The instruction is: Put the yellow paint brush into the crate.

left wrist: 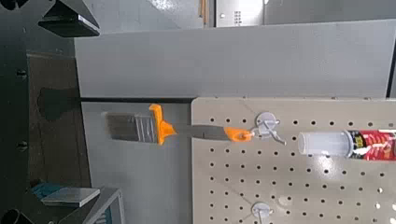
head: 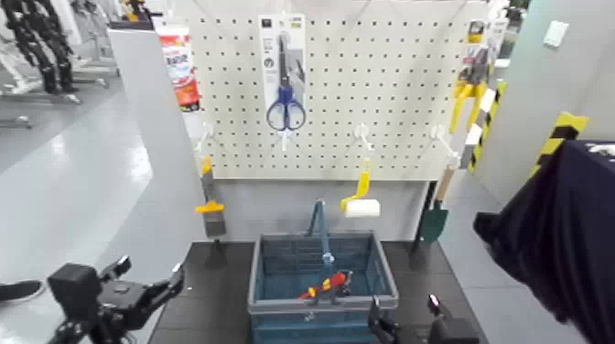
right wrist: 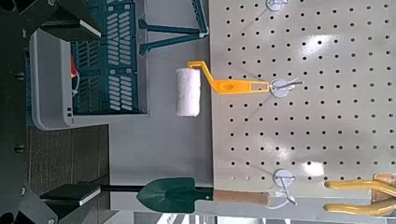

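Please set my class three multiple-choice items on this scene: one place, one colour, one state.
1. Where is the yellow paint brush?
A in the crate
B hanging from a pegboard hook
C on the floor

2. What colour are the handles of the scissors?
A blue
B red
C green

3. How do the left gripper's jaws stand?
A shut on the brush
B shut, empty
C open, empty

1 B: it hangs at the pegboard's left, outside the crate.
2 A: both finger loops are blue.
3 C: the jaws stand apart with nothing between.
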You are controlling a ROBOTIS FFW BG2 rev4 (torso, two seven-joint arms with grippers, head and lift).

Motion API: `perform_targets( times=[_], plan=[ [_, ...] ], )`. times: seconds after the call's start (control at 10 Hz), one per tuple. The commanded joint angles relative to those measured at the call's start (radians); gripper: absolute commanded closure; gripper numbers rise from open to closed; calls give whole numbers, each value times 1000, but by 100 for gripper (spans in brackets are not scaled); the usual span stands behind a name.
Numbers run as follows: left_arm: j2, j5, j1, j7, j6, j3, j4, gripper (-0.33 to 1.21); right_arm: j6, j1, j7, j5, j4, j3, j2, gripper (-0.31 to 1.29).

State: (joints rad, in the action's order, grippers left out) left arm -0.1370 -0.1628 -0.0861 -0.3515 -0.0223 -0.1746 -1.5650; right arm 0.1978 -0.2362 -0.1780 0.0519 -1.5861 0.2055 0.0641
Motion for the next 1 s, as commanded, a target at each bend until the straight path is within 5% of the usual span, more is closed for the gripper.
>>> perform_targets(
  times=[0.1, 1.0],
  plan=[
    [-70, -35, 91, -18, 1, 7, 97, 10, 0, 1, 0, 3, 3, 3, 0, 15],
    [-202, -138, 425, -139, -21, 216, 442, 10, 3, 8, 3, 9, 9, 9, -1, 15]
  ],
)
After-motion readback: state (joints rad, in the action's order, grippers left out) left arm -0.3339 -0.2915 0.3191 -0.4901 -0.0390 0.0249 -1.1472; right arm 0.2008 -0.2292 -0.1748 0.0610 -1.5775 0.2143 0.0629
